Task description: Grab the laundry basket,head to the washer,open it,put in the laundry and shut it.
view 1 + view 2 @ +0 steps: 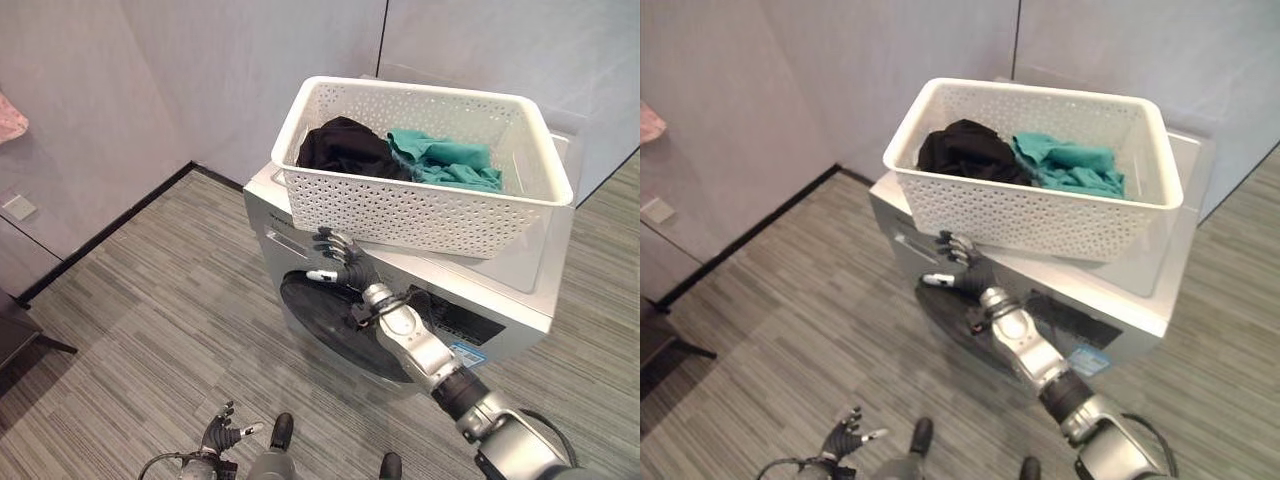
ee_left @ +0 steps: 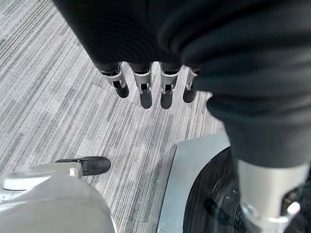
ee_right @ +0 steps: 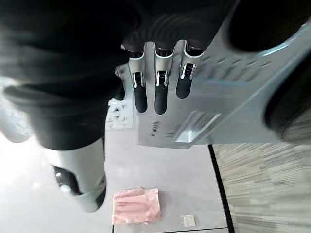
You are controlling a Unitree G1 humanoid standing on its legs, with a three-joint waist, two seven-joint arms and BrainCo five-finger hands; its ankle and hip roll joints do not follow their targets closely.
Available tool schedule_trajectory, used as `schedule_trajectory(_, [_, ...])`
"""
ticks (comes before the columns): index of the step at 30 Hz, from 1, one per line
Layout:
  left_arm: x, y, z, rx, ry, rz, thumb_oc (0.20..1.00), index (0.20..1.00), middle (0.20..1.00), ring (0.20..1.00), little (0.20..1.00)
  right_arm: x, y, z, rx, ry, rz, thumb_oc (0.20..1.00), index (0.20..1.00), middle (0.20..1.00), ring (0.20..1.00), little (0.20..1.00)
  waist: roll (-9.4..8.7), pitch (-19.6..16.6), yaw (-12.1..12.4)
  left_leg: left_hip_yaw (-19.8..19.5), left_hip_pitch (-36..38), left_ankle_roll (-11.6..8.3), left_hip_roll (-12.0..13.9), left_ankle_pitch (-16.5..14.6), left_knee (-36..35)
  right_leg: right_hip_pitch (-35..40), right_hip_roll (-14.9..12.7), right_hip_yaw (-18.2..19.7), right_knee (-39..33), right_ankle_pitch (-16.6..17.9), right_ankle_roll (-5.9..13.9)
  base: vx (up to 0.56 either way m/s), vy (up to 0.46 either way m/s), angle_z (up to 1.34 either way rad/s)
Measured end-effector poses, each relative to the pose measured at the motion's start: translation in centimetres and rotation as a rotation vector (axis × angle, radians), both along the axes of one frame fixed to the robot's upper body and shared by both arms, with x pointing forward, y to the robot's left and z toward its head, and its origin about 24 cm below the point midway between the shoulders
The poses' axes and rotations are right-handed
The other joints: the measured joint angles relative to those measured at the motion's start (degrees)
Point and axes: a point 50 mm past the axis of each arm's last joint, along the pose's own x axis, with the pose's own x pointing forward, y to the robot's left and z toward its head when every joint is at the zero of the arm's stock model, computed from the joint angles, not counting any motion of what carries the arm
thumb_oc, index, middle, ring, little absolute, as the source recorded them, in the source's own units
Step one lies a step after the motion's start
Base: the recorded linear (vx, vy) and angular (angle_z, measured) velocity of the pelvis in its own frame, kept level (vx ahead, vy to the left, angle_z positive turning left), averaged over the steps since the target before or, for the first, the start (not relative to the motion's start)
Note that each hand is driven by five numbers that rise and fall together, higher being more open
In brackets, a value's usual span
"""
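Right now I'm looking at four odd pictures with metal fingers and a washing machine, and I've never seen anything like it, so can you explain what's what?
This is a two-legged humanoid robot doing laundry. The two wide pictures come from the cameras in its head, looking down. The two close ones come from cameras on its wrists, looking along its fingers.

A white laundry basket sits on top of the washer, with a black garment and a teal garment inside. The washer's round dark door looks closed.

The right hand reaches to the washer's front above the door, fingers straight, holding nothing. The left hand hangs low over the grey floor, open and empty.

A pink cloth appears in the right wrist view.
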Motion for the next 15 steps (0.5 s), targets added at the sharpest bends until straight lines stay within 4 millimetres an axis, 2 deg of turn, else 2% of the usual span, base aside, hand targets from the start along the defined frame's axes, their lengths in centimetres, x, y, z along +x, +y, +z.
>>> schedule_trajectory(1, [-0.1, 0.3, 0.0, 0.003, -0.002, 0.015, 1.0, 1.0, 1.0, 1.0, 1.0, -0.6, -0.7, 0.2, -0.004, -0.026, -0.002, 1.0, 1.0, 1.0, 1.0, 1.0, -0.23, 0.0, 0.1, 0.1, 0.1, 0.05, -0.2, 0.0, 0.0, 0.2, -0.3, 0.0, 0.0, -0.1, -0.14, 0.04, -0.004, -0.04])
schedule_trajectory(3, [-0.5, 0.9, 0.0, 0.02, 0.007, 0.032, 1.0, 1.0, 1.0, 1.0, 1.0, -2.4, -2.9, -0.3, -0.042, -0.023, -0.014, 1.0, 1.0, 1.0, 1.0, 1.0, -1.31, -0.1, -1.3, 0.7, 0.4, 0.11, -0.1, -0.3, 0.0, 0.0, -0.6, 0.4, 0.0, -0.1, -0.06, 0.03, -0.006, -0.12])
schedule_trajectory(4, [-0.6, 1.1, 0.0, 0.027, 0.01, 0.036, 1.0, 1.0, 1.0, 1.0, 1.0, -3.8, -4.8, -2.1, -0.136, 0.038, -0.021, 1.0, 1.0, 1.0, 1.0, 1.0, -1.99, -0.1, -2.7, 1.1, 0.5, 0.16, -0.2, -0.3, 0.0, 0.0, -0.7, 0.8, 0.0, 0.0, 0.04, 0.02, 0.002, -0.13])
schedule_trajectory(6, [-0.6, 1.5, 0.1, 0.034, 0.005, 0.049, 1.0, 1.0, 1.0, 1.0, 1.0, -6.6, -8.1, -5.2, -0.268, 0.181, -0.059, 1.0, 1.0, 1.0, 1.0, 1.0, -2.41, 0.3, -3.2, 1.7, 0.8, 0.32, -0.1, -0.4, -0.2, 0.0, -0.7, 1.5, 0.0, -0.1, -0.07, 0.01, 0.003, -0.2])
schedule_trajectory(7, [-0.8, 1.6, 0.0, 0.038, 0.018, 0.047, 1.0, 1.0, 1.0, 1.0, 1.0, -7.6, -8.8, -6.2, -0.31, 0.233, -0.067, 1.0, 1.0, 1.0, 1.0, 1.0, -2.48, 0.5, -4.1, 2.3, 1.2, 0.44, 0.0, -0.6, -0.3, -0.1, -0.7, 1.8, 0.0, -0.1, -0.07, 0.01, 0.002, -0.27])
schedule_trajectory(9, [-1.2, 1.7, -0.2, 0.036, 0.037, 0.047, 1.0, 1.0, 1.0, 1.0, 1.0, -9.4, -9.7, -7.8, -0.356, 0.313, -0.067, 1.0, 1.0, 1.0, 1.0, 1.0, -2.42, 0.5, -5.4, 3.1, 1.8, 0.43, 0.2, -0.9, -0.2, -0.2, -0.6, 2.6, 0.0, 0.0, -0.09, 0.01, -0.002, -0.26])
schedule_trajectory(10, [-1.2, 1.6, -0.3, 0.034, 0.039, 0.047, 1.0, 1.0, 1.0, 1.0, 1.0, -11.1, -10.3, -8.9, -0.38, 0.378, -0.066, 1.0, 1.0, 1.0, 1.0, 1.0, -2.32, 0.5, -5.8, 3.9, 2.4, 0.09, 0.5, -1.2, -0.3, 0.0, -0.4, 3.3, 0.0, 0.0, -0.15, 0.0, 0.001, -0.26])
schedule_trajectory(11, [-1.3, 1.6, -0.3, 0.033, 0.039, 0.047, 1.0, 1.0, 1.0, 1.0, 1.0, -12.0, -10.6, -9.5, -0.395, 0.414, -0.061, 1.0, 1.0, 1.0, 1.0, 1.0, -2.27, 0.5, -5.9, 4.2, 2.5, 0.1, 0.7, -1.3, -0.3, 0.0, -0.3, 3.6, 0.0, 0.0, -0.19, 0.0, 0.005, -0.26])
schedule_trajectory(15, [-1.2, 1.3, -0.3, 0.019, 0.04, 0.039, 1.0, 1.0, 1.0, 1.0, 1.0, -13.4, -10.7, -10.9, -0.431, 0.492, -0.038, 1.0, 1.0, 1.0, 1.0, 1.0, -2.29, 0.4, -7.1, 5.0, 3.2, -0.02, 1.3, -1.4, -0.3, 0.0, 0.2, 4.7, 0.0, 0.2, -0.36, 0.0, 0.009, -0.12])
